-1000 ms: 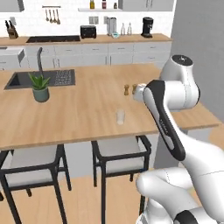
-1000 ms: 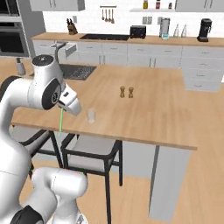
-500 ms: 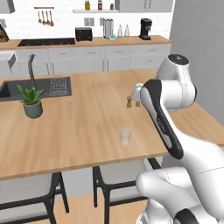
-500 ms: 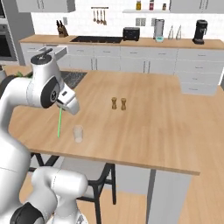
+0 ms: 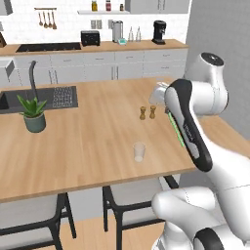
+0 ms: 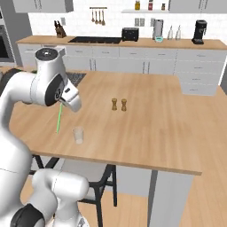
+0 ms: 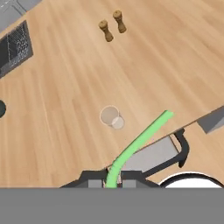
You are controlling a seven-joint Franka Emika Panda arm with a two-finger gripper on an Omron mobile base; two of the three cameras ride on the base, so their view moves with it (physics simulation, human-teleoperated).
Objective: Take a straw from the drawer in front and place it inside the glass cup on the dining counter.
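My gripper (image 6: 62,103) is shut on the top end of the bright-green straw (image 6: 58,119), which hangs down beside the arm above the dining counter (image 6: 155,133). The clear glass cup (image 6: 78,135) stands upright near the counter's front edge, just right of the straw's lower tip and below it. In the hand view the gripper (image 7: 109,181) pinches the straw (image 7: 140,140), and the cup (image 7: 110,117) lies left of the straw's far end. The left base view shows the straw (image 5: 176,130) right of the cup (image 5: 139,152). The open drawer is partly in view at the left of the back counter.
Two brown shakers (image 6: 119,104) stand mid-counter behind the cup. A potted plant (image 5: 34,114), the dark sink (image 5: 53,96) and a black faucet (image 5: 33,78) sit at the counter's left. Dark stools (image 5: 132,205) stand under its front edge.
The whole picture has shifted as the base drove closer to the counter; the cup and shakers now sit lower in the views. The straw stays in my shut gripper.
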